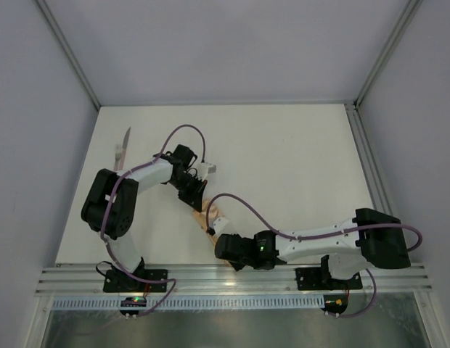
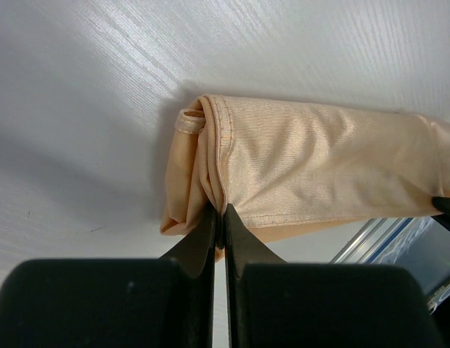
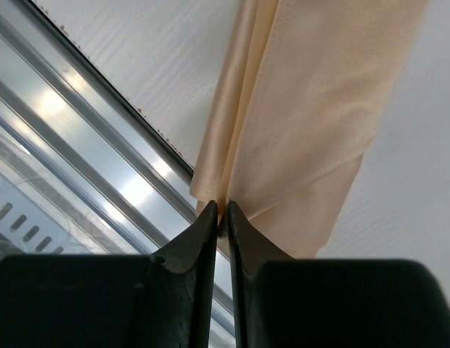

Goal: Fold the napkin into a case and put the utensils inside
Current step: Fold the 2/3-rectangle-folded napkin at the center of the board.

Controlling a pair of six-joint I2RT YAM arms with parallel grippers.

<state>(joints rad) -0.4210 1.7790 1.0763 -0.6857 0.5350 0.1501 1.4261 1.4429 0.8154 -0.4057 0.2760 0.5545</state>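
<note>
The peach-orange napkin [image 1: 204, 214] lies folded into a narrow strip near the table's front edge, between my two grippers. In the left wrist view the napkin [image 2: 319, 163] shows a rolled, hemmed end, and my left gripper [image 2: 221, 212] is shut on its lower edge. My left gripper [image 1: 195, 194] sits at the strip's far end. My right gripper [image 1: 215, 233] is at the near end, and in its wrist view the right gripper [image 3: 221, 206] is shut on a fold of the napkin [image 3: 305, 109]. Two utensils, a knife [image 1: 123, 145] with a pale handle and what looks like a fork, lie side by side at the table's far left, apart from both arms.
An aluminium rail [image 1: 232, 278] runs along the near table edge, close under the right gripper; the same rail [image 3: 80, 130] fills the left of the right wrist view. Grey enclosure walls [image 1: 36, 145] bound the white table [image 1: 297, 167] on three sides.
</note>
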